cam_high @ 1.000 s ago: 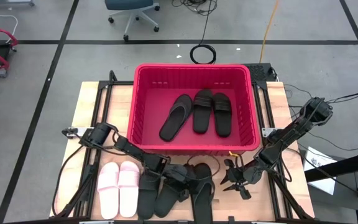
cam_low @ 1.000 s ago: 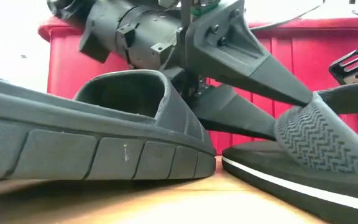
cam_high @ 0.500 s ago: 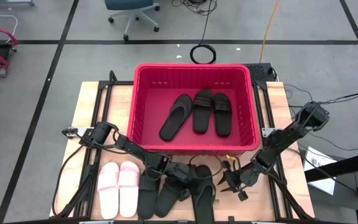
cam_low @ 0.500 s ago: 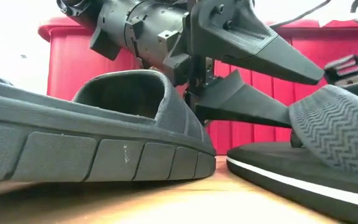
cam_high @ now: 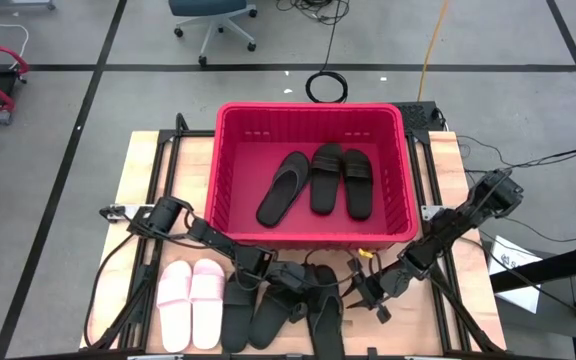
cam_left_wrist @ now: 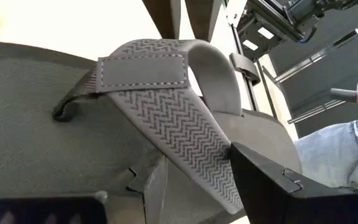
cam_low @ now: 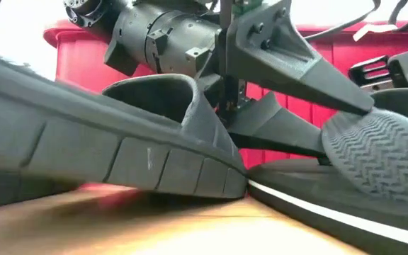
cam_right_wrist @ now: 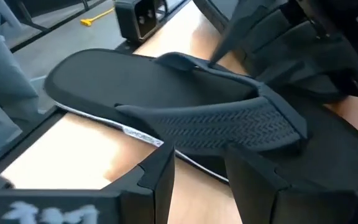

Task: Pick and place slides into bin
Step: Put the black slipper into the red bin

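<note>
A black flip-flop and a pair of black slides (cam_high: pixel 313 180) lie in the red bin (cam_high: pixel 308 108). Along the table's near edge lie a pink pair (cam_high: pixel 190 300), a pair of black wide-strap slides (cam_high: pixel 236 310) and a black flip-flop (cam_high: pixel 325 310). My left gripper (cam_high: pixel 303 290) is open at the flip-flop, with the herringbone strap (cam_left_wrist: pixel 166 118) between its fingers. My right gripper (cam_high: pixel 360 292) is open just right of the flip-flop, and the strap (cam_right_wrist: pixel 229 127) lies ahead of its fingers. In the low view one wide-strap slide (cam_low: pixel 119 142) sits tilted, one end raised. My left gripper (cam_low: pixel 342 131) comes slanting down from the table's left. One finger (cam_low: pixel 296 64) runs above the flip-flop's strap (cam_low: pixel 374 152) and the other (cam_low: pixel 282 131) below it. The upper fingertip looks level with the strap's top, but I cannot tell whether either finger touches it.
The bin's near wall (cam_low: pixel 69 78) stands right behind both grippers. The slides lie tight side by side on the table's narrow near strip. A person's jeans leg (cam_left_wrist: pixel 334 149) shows past the table's edge.
My right gripper has gone down and toward the table's left, up to the flip-flop, and has rolled about its own line. One wide-strap slide has tipped, so that one end now stands higher off the table.
</note>
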